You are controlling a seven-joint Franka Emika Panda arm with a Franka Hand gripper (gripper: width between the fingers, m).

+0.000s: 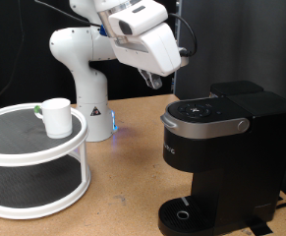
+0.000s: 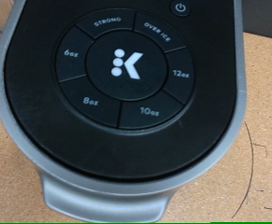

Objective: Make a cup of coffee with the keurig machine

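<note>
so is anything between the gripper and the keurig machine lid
Nothing visible. The gripper hangs in open air above the keurig machine, and the wrist view looks straight down on its shut lid with no object in between. The cup stands aside on the white rack.

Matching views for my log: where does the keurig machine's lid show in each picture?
Exterior view: the keurig machine stands at the picture's right, its silver-rimmed lid shut, below the pincer.
Wrist view: the lid fills most of the frame, seen from above.
Shared landmark: the round button panel.
</note>
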